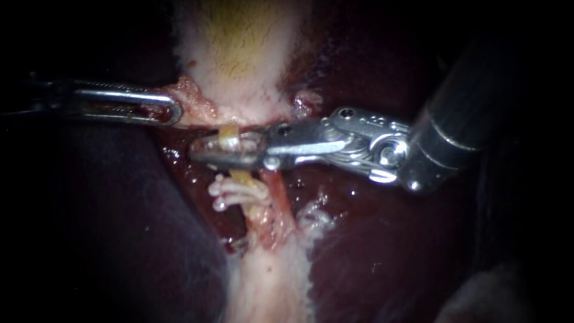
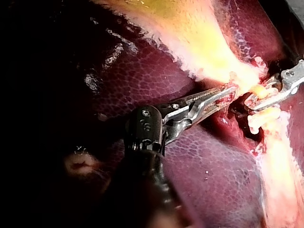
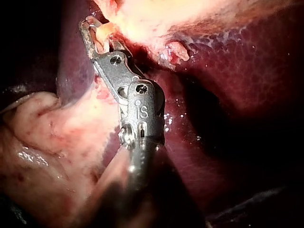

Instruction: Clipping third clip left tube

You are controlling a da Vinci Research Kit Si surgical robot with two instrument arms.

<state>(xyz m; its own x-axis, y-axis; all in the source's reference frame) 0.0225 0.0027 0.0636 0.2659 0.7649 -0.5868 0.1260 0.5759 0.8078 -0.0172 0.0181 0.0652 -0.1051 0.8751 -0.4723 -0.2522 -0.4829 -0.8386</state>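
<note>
Softness governs how the left tube [image 1: 229, 139] must be treated. It is a thin, yellowish, wet strand running from the neck of the gallbladder [image 1: 239, 48] down over the liver [image 1: 89, 209], with a redder tube [image 1: 276, 200] just beside it on its right. I judge it light, limp, slippery and easy to tear or cut through. It wants one square squeeze across its width, never a pull along its length.

The right instrument [image 1: 203, 148] has its end effector across that tube, just under the gallbladder's lower edge. One jaw lies on each side of the strand and the tips are apart beyond it, so the jaws look open around the tube. A clip inside them cannot be made out.

Lower on the same tube sit pale clips [image 1: 230, 190], apart from the jaws, with a short bare stretch between. That stretch looks like the place to take hold, though close beside the redder tube.

The left instrument [image 1: 174, 110] has its end effector clamped on pink tissue [image 1: 194, 98] at the gallbladder's lower left edge, near the tube but not touching it. By my judgement this keeps the strand stretched.
</note>
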